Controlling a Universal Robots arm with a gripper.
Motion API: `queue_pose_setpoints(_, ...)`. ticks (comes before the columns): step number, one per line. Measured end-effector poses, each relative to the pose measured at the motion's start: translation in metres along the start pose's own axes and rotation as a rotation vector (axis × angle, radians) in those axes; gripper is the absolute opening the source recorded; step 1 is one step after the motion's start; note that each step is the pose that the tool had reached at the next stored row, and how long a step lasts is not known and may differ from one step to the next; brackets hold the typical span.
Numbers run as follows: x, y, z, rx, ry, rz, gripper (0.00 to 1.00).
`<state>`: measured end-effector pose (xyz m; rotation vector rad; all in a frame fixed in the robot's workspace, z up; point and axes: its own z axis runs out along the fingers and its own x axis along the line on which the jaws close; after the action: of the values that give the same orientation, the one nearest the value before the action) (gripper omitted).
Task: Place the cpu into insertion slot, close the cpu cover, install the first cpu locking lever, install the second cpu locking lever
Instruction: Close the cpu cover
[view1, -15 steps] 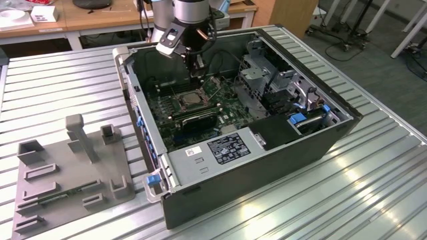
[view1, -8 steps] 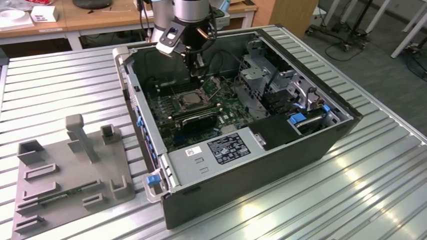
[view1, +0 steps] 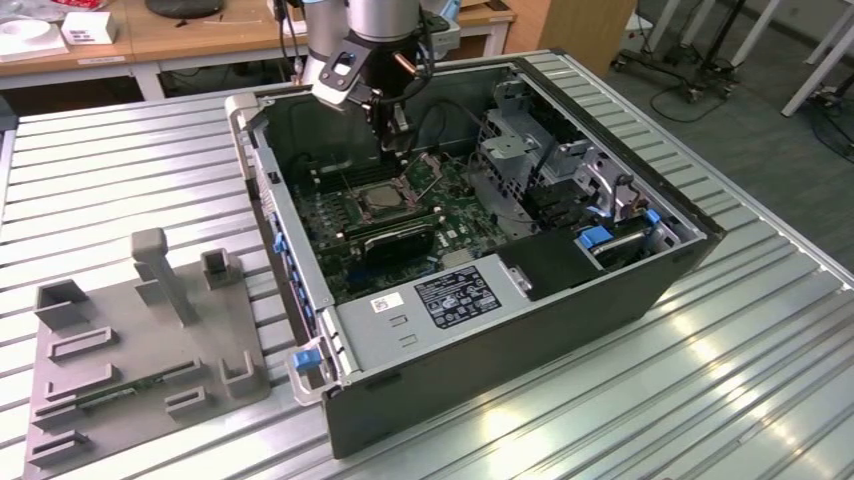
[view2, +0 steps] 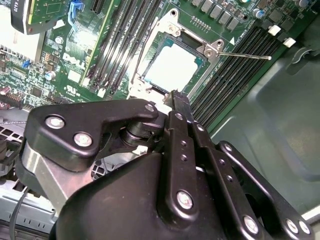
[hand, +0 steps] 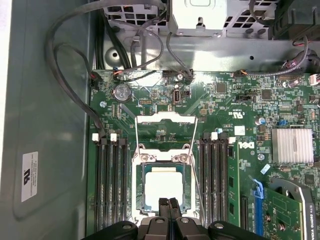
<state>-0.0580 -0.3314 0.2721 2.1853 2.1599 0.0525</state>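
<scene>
CPU (hand: 165, 187) is seated in the slot (hand: 142, 186). The cover (hand: 165, 116) looks flipped up and the levers (view2: 245, 56) unlatched, so three steps are left. End effector (hand: 168, 202) fully closed, empty, hovering at the slot's edge. Computer case (view1: 534, 330) lies on a ribbed metal surface (view1: 747, 380), wooden desks (view1: 200, 40) behind.

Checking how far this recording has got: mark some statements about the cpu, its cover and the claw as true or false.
1. The cpu lies in the insertion slot. True.
2. The cpu cover is shut over the cpu. False: it is swung open, leaving the cpu's top bare.
3. The claw is gripping the cpu. False: its fingers are together with nothing between them, at the slot's edge.
4. Long black memory slots run along both sides of the insertion slot. True.
</scene>
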Motion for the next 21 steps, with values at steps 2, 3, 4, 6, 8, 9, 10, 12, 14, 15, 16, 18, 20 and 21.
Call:
queue_pose_setpoints(2,0.0,0.0,-0.0009,0.0,0.0001,0.0,0.11)
queue_pose_setpoints(3,0.0,0.0001,-0.0009,-0.0001,0.0002,0.0,0.11)
queue_pose_setpoints(4,0.0,0.0001,-0.0009,-0.0002,0.0003,0.0,0.11)
queue_pose_setpoints(6,-0.0001,0.0002,-0.0025,0.0001,0.0,0.0,0.11)
queue_pose_setpoints(8,-0.0001,0.0004,-0.0036,0.0001,0.0,0.0,0.11)
queue_pose_setpoints(9,-0.0001,0.0006,-0.0036,0.0001,-0.0001,0.0,0.11)
queue_pose_setpoints(10,-0.0001,0.0008,-0.0036,0.0001,-0.0001,0.0,0.11)
queue_pose_setpoints(12,-0.0001,0.001,-0.0036,0.0001,-0.0001,0.0,0.11)
queue_pose_setpoints(14,-0.0001,0.0011,-0.0036,0.0,0.0,0.0,0.11)
queue_pose_setpoints(15,-0.0001,0.0012,-0.0035,0.0,0.0,0.0,0.11)
queue_pose_setpoints(16,-0.0001,0.0013,-0.0036,0.0001,0.0,0.0,0.11)
queue_pose_setpoints(18,-0.0001,0.0017,-0.0035,0.0,0.0,0.0,0.11)
queue_pose_setpoints(20,-0.0001,0.0023,-0.0035,0.0001,0.0001,0.0,0.11)
queue_pose_setpoints(21,-0.0001,0.0027,-0.0035,0.0001,0.0,0.0,0.11)
